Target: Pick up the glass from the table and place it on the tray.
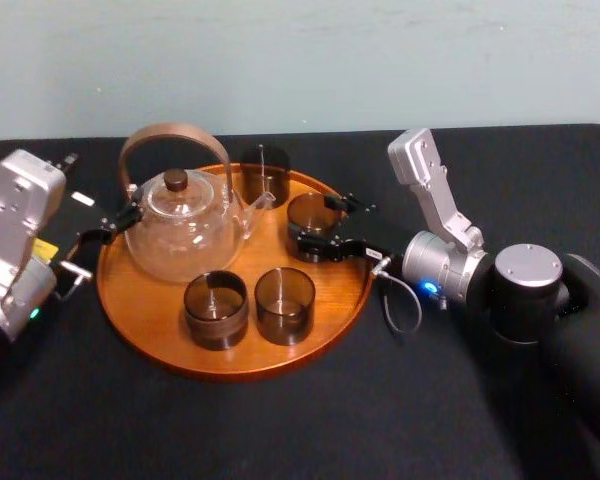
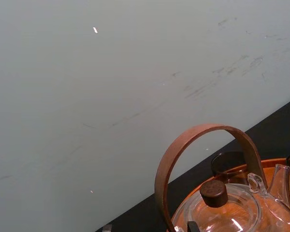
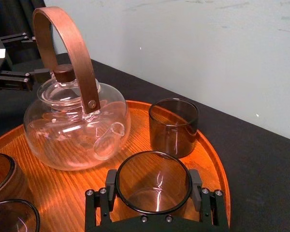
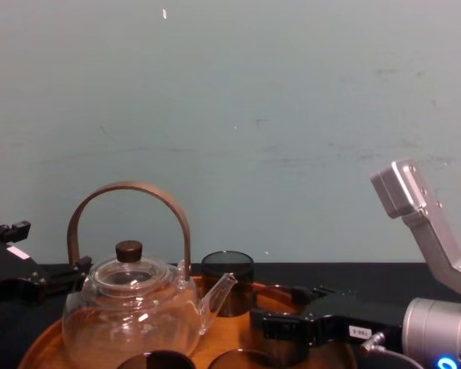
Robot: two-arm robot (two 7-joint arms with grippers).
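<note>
The table (image 1: 280,430) is the black top carrying everything, and the tray (image 1: 230,368) sits at its middle, toward the far edge. The teapot (image 1: 185,235) takes the tray's left half with its spout aimed right, which I judge is why I bring the load in from the right rim, where the wood is bare. Three other glasses are on the tray: one at the far rim (image 1: 265,170) and two near the front rim (image 1: 216,308) (image 1: 284,305). That leaves the right-hand gap as the free spot. My right gripper (image 1: 315,225) reaches in over the right rim, its jaws closed on the glass (image 3: 153,181), one pad (image 3: 195,186) on either side of the wall just under the lip. I grip it sideways like this so it stays level. The glass is over the tray's right part, between the spout and the right rim. It stands upright with its mouth up and its long axis vertical, and I cannot tell whether its base touches the wood. My left gripper (image 1: 108,228) waits at the tray's left rim beside the teapot, jaws apart and empty.
</note>
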